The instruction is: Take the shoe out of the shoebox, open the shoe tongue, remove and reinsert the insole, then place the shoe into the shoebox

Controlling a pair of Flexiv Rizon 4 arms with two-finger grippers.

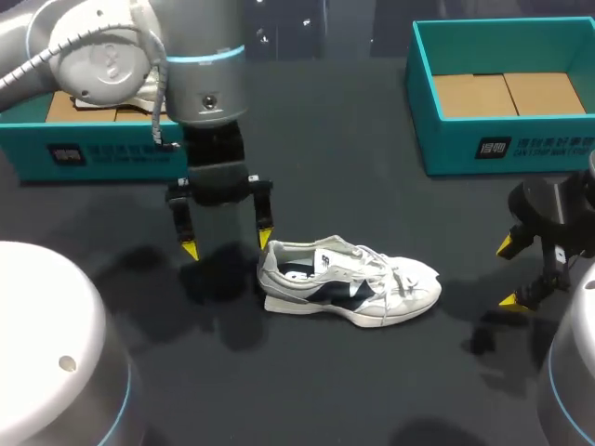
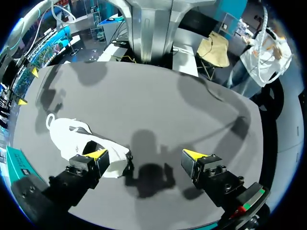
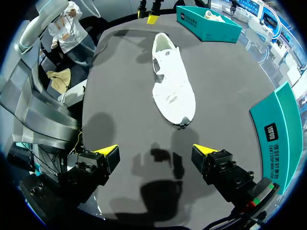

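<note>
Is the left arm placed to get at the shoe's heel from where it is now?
Likely yes. The left gripper hangs open right beside the heel end of the shoe, and nothing lies on the table between them. A short move sideways and down should do.

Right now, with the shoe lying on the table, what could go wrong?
1. The left gripper is open right beside the heel of the shoe; it might shove the shoe instead of gripping it.
2. The right gripper is open and apart from the shoe, so nothing steadies it; it may slide if pushed.
3. The laces lie loose on top of the shoe and could snag a gripper.
</note>
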